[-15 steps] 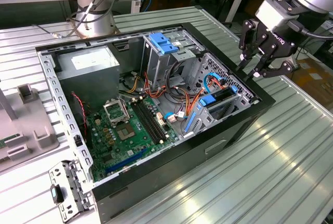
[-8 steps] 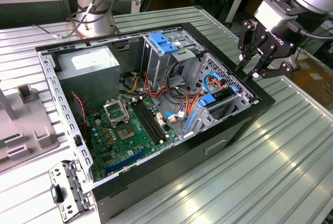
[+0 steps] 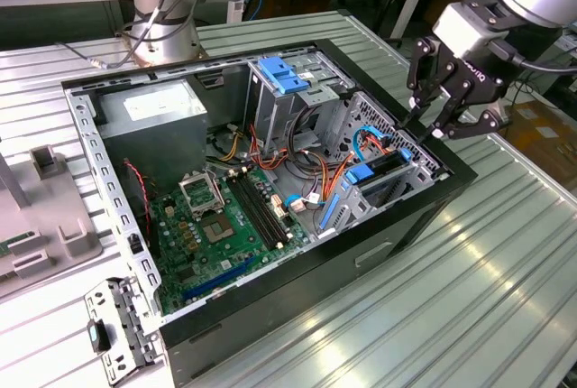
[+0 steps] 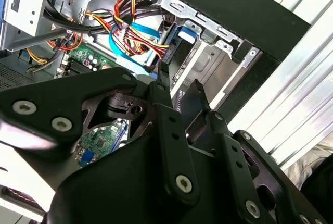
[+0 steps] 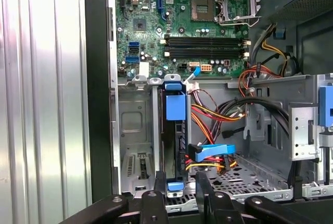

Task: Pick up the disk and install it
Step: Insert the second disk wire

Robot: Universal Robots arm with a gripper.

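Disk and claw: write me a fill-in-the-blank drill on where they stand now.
1. The disk stands on edge in a metal bay, and its plastic rails are ____.
2. The claw hangs over the computer case at the exterior view's ____ side.
3. The claw's fingers stand ____, clear of the disk.
4. The memory slots sit on the ____ motherboard.

Missing words: blue; right; open; green
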